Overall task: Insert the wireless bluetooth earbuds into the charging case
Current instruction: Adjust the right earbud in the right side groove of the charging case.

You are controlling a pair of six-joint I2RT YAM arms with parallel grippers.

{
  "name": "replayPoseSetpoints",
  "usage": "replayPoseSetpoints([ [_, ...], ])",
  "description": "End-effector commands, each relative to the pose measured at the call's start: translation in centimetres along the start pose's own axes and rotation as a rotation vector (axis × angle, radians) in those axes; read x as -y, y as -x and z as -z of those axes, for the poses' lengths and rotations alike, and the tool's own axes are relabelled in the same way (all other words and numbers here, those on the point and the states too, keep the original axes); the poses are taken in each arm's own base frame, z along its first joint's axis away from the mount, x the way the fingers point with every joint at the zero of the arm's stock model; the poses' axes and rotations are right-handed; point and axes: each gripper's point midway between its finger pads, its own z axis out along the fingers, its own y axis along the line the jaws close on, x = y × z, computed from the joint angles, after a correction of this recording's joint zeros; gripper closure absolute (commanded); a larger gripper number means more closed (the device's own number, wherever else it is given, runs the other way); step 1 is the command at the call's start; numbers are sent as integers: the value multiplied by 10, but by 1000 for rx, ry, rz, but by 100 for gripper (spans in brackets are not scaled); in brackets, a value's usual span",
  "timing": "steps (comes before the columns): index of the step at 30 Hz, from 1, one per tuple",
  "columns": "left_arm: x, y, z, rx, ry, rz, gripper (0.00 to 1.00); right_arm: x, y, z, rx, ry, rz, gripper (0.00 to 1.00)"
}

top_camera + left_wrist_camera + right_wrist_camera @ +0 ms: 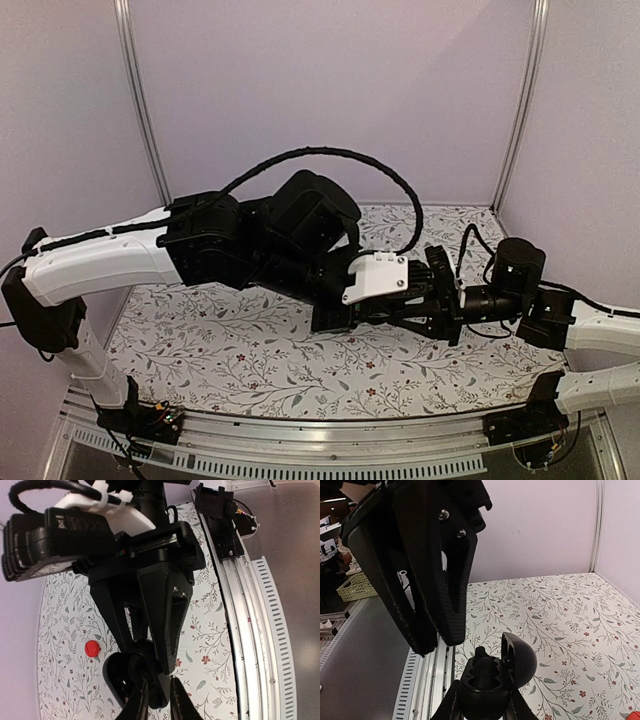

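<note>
Squarely inside the right claw (484,697) sits the open charging case (492,677).

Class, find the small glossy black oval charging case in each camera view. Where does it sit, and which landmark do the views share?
Top external: the case cannot be made out.
Left wrist: the small glossy black oval charging case sits low, left of centre, just below the flat red round disc.
Right wrist: bottom centre, lid open.
Shared landmark: the slotted metal rail along the table's near edge.

Left end effector (438,647): blk, 2 screws (443,514).
</note>
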Motion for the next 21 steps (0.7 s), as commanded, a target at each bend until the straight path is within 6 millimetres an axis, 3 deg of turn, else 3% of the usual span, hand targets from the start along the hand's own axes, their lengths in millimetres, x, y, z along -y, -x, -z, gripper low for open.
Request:
replayPoseSetpoints([
  [1,-3,-8,-2,-36,16,-11,85,3,6,-4,-19,-13,11,100],
  [21,-7,-24,-19,-106,47,-39,84,-3,4,-9,-36,12,16,100],
])
